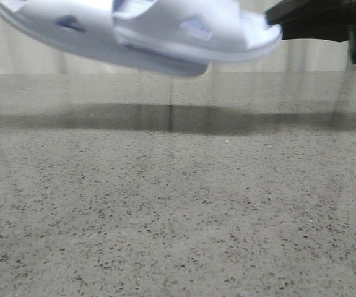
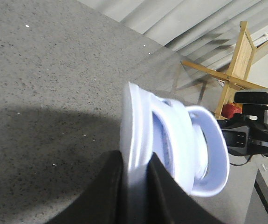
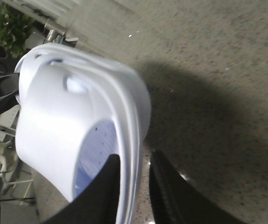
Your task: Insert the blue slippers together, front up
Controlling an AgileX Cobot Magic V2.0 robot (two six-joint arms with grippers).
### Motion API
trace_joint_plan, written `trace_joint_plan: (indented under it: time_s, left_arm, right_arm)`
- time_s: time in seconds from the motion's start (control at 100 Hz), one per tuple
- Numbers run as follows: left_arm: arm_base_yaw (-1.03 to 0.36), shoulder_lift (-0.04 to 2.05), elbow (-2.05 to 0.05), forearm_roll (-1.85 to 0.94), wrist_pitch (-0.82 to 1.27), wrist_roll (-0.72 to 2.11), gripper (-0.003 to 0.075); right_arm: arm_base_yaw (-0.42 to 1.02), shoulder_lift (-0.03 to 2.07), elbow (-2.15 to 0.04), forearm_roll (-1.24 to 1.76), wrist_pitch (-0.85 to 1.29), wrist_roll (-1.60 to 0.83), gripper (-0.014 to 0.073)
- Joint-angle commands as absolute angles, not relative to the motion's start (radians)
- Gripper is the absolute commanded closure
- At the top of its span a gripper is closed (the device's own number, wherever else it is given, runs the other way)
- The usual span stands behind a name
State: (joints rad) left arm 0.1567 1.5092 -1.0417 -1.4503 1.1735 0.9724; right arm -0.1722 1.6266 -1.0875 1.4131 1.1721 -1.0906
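The blue slippers (image 1: pixel 134 34) are suspended in the air above the grey speckled table (image 1: pixel 178 210), at the upper edge of the front view, and do not touch its surface. The two slippers overlap: the one on the left extends to the left edge of the front view, and the strap of the one on the right lies over it near the centre. A dark shadow (image 1: pixel 178 117) falls on the table below the pair.

In the left wrist view, the left gripper (image 2: pixel 134 186) has its two black fingers (image 2: pixel 110 186) clamped on the sole edge of one slipper, one finger on each side. In the background stand a wooden rack (image 2: pixel 236 70) and a black device.

At the right of the front view, the right gripper (image 3: pixel 134 186) reaches the pair's right end. In the right wrist view its jaws are closed on the rim of the other slipper's sole.
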Motion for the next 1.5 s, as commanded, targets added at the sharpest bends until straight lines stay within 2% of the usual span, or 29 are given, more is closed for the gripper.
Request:
trace_joint_plan:
  time_s: [0.0, 0.27, 0.46, 0.61, 0.87, 0.94, 0.98, 1.13, 1.2, 1.31, 1.49]
  left_arm:
    - [0.174, 1.471, -1.069, -1.528, 1.268, 0.97, 0.0705]
    - [0.181, 1.471, -1.069, -1.5, 1.268, 0.97, 0.0705]
    - [0.181, 1.476, -1.062, -1.439, 1.238, 0.97, 0.0705]
    - [0.181, 1.478, -1.03, -1.381, 1.104, 0.974, 0.0705]
    - [0.181, 1.542, -1.018, -1.311, 1.056, 1.021, 0.0699]
    - [0.179, 1.554, -1.018, -1.284, 1.058, 1.059, 0.0659]
    - [0.179, 1.556, -1.018, -1.282, 1.062, 1.09, 0.0603]
    - [0.181, 1.556, -1.018, -1.291, 1.036, 1.104, 0.0286]
    - [0.185, 1.556, -1.022, -1.284, 1.038, 1.104, 0.0188]
    - [0.211, 1.546, -1.062, -1.271, 1.092, 1.139, 0.0192]
    - [0.297, 1.476, -1.156, -1.26, 1.193, 1.14, 0.0314]
  right_arm:
    - [-0.224, 1.557, -1.12, 1.435, 1.216, -1.089, 0.048]
    - [-0.333, 1.478, -1.12, 1.376, 1.221, -1.063, 0.048]
    - [-0.333, 1.445, -1.12, 1.355, 1.221, -1.061, 0.048]
    - [-0.333, 1.443, -1.118, 1.353, 1.221, -1.054, 0.048]
    - [-0.333, 1.443, -1.118, 1.347, 1.228, -1.052, 0.048]
    - [-0.333, 1.443, -1.118, 1.347, 1.23, -1.048, 0.048]
    - [-0.333, 1.443, -1.118, 1.347, 1.232, -1.047, 0.048]
    - [-0.333, 1.443, -1.118, 1.345, 1.242, -1.046, 0.048]
    - [-0.333, 1.443, -1.118, 1.338, 1.244, -1.046, 0.048]
    - [-0.335, 1.443, -1.118, 1.323, 1.24, -1.045, 0.048]
    - [-0.34, 1.422, -1.118, 1.322, 1.224, -1.045, 0.048]
